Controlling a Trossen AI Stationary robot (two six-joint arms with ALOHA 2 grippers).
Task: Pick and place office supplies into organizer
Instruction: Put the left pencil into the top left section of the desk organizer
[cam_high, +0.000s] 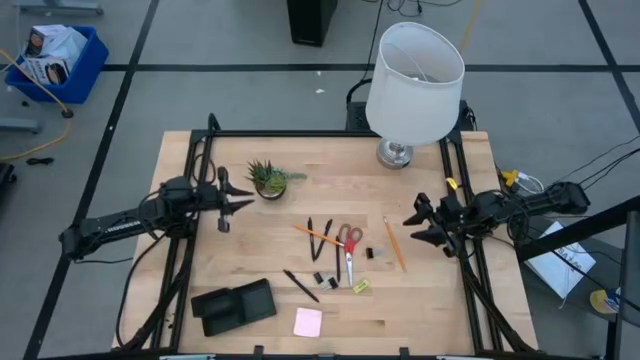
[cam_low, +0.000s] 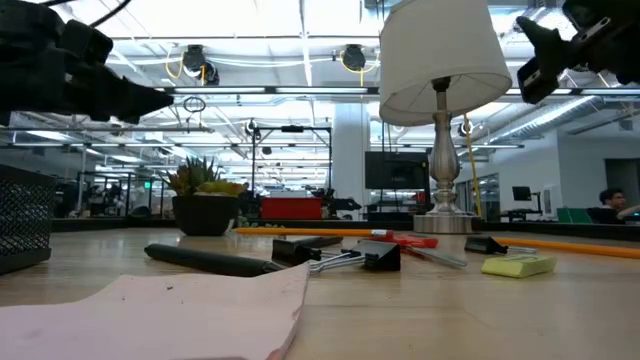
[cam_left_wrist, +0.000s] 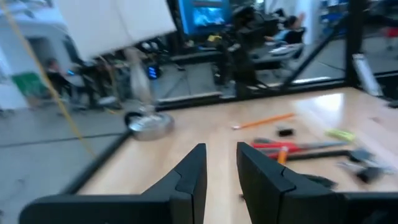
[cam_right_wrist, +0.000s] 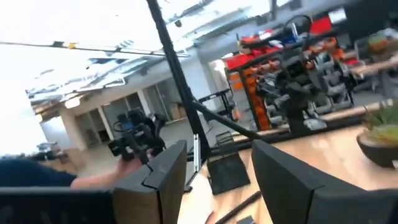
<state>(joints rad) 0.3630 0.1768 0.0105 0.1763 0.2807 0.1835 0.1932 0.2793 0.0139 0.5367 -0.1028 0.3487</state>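
The office supplies lie loose mid-table. They are red-handled scissors (cam_high: 349, 250), orange pencils (cam_high: 394, 243) (cam_high: 316, 235), black pens (cam_high: 300, 285), small black clips (cam_high: 324, 279), a yellow-green block (cam_high: 359, 287) and a pink sticky-note pad (cam_high: 308, 321). The black organizer (cam_high: 233, 305) lies flat near the front left. My left gripper (cam_high: 240, 205) (cam_left_wrist: 221, 152) hovers level at the left, open by a narrow gap and holding nothing. My right gripper (cam_high: 412, 228) (cam_right_wrist: 217, 149) hovers at the right, open and holding nothing. Both stand above the table and point toward its middle.
A white-shaded lamp (cam_high: 413, 85) stands at the far edge, right of centre. A small potted plant (cam_high: 267, 180) sits just beyond my left gripper. Black frame rails (cam_high: 190, 250) run along both table sides. Bare wood lies between the supplies and each gripper.
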